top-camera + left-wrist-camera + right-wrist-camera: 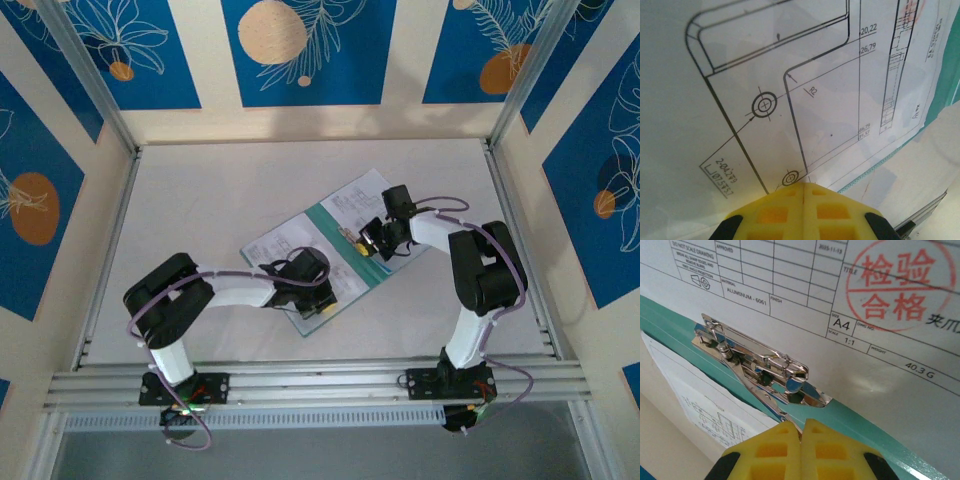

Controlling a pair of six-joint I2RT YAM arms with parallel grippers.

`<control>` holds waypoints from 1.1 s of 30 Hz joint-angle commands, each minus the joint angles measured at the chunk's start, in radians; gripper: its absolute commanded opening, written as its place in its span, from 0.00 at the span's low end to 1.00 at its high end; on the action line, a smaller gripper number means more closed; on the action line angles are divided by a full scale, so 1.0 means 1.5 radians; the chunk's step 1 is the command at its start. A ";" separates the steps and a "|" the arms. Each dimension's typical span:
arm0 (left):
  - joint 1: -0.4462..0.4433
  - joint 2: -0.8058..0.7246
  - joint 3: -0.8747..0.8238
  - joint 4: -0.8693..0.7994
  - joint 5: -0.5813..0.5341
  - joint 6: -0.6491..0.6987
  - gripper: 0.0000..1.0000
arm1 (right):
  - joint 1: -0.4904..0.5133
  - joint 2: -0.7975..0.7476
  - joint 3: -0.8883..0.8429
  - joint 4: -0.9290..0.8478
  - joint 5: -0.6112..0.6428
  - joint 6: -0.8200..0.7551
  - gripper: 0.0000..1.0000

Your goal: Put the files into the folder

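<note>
right gripper closed on something thin at the folder's clip, left gripper pressed shut over the files lying on the open folder; seems the clamping step, next calling for closing that clip.

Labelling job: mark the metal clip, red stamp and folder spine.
metal clip [760,367]: right wrist view, chrome middle.
red stamp [900,282]: right wrist view, circle's centre.
folder spine [672,332]: right wrist view, bare strip.

Pale table, blue wall panels with perhaps leaf-and-fruit prints
</note>
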 commanded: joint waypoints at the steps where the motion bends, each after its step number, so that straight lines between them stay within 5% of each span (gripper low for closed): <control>1: 0.001 -0.004 -0.021 -0.076 -0.009 -0.001 0.00 | -0.014 0.043 -0.010 -0.064 0.100 -0.002 0.00; 33: 0.009 -0.007 -0.028 -0.076 -0.006 0.003 0.00 | -0.007 0.095 0.027 -0.123 0.132 -0.001 0.00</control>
